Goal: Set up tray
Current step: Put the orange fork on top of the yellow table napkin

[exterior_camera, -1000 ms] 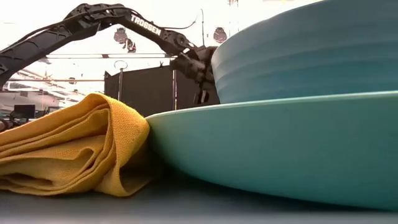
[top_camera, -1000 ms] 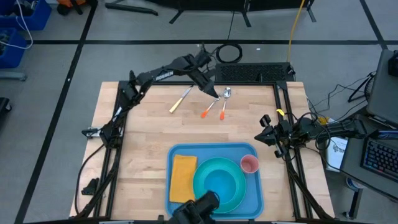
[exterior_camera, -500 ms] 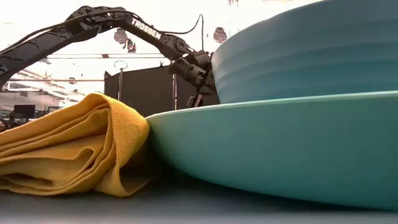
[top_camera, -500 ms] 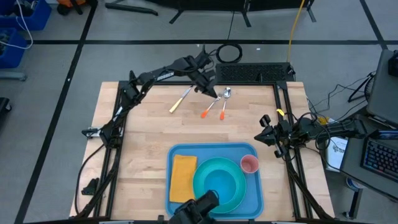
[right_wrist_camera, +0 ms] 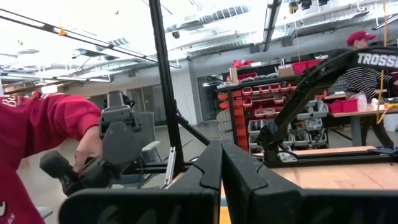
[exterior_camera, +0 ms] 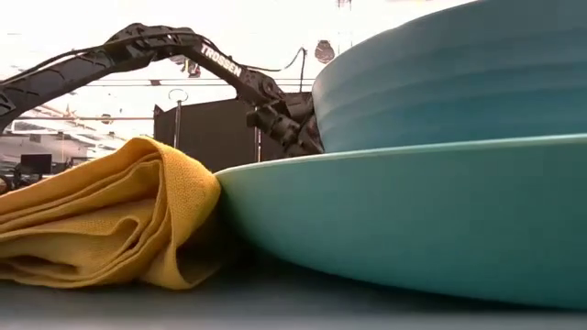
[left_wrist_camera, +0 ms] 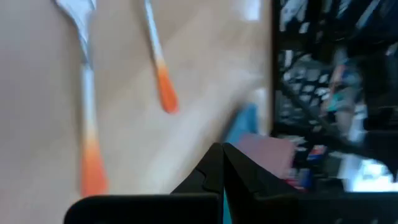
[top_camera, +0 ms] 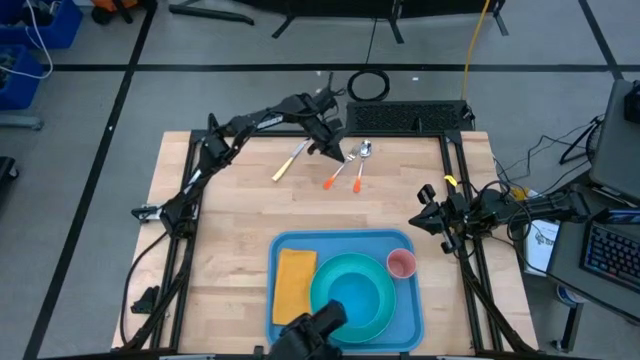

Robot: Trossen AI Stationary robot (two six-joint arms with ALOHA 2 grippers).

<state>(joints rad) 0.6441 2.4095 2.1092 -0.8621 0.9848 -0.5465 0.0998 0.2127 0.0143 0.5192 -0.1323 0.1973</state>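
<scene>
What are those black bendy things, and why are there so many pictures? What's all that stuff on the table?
The black bendy things are two robot arms. Each ends in a gripper, a two-finger pincher. One camera looks straight down from above, one sits low by the tray, and one rides on each arm's wrist.

On the wooden table lies a big blue tray. On it are a folded yellow napkin, a turquoise plate with a bowl on it, and a small pink cup. Farther back lie two orange-handled utensils and a pale-handled one.

The left gripper is pinched shut above the utensils, and I don't see anything in it. The right gripper waits at the table's right edge, shut and empty.
</scene>
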